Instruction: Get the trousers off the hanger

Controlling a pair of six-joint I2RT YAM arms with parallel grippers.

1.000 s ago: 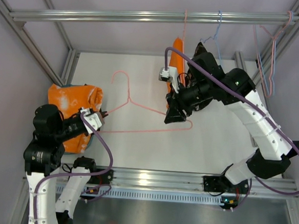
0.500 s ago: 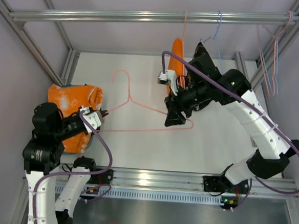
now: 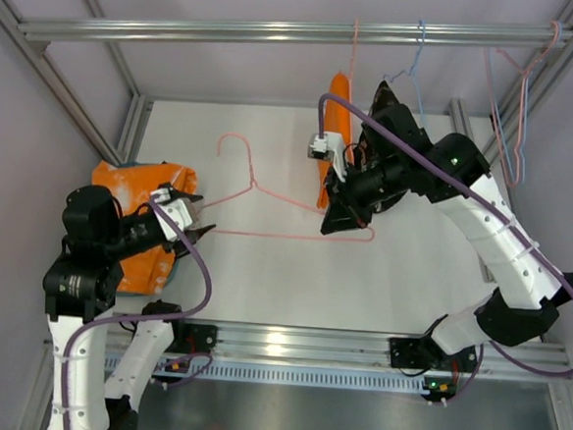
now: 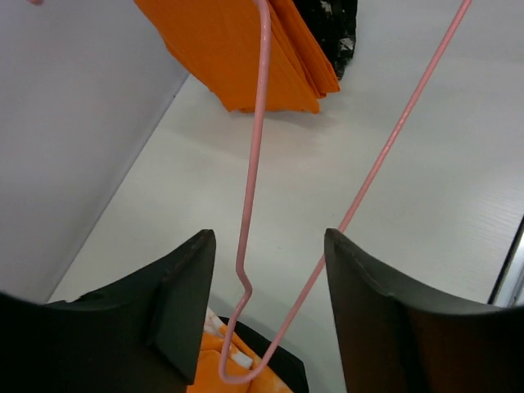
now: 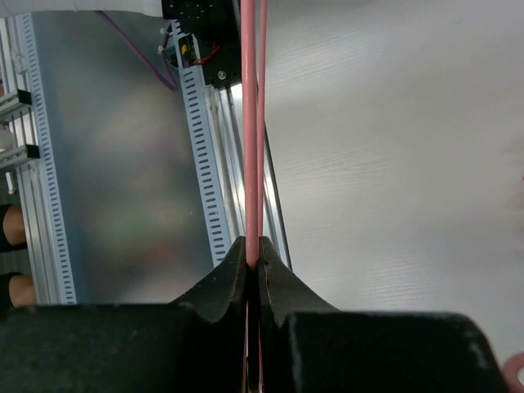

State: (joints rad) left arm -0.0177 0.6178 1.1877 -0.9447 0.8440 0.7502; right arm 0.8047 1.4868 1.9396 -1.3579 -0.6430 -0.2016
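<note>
The pink wire hanger is held bare above the white table, hook toward the back. My right gripper is shut on its wire near the right corner; in the right wrist view the fingertips pinch the hanger's wire. My left gripper stands open around the left corner; the hanger's bend sits free between the fingers. Orange trousers lie in a heap under the left arm, off the hanger. More orange cloth hangs at the back, also seen as folded orange cloth.
A metal rail crosses the back, carrying a light blue hanger and more wire hangers at the right. A black speckled garment hangs behind the right arm. Frame posts stand at both sides.
My left gripper has opened and let go of the hanger's left corner. My right gripper was partly open and has now shut on the wire. The hanger shifted slightly toward the back.
</note>
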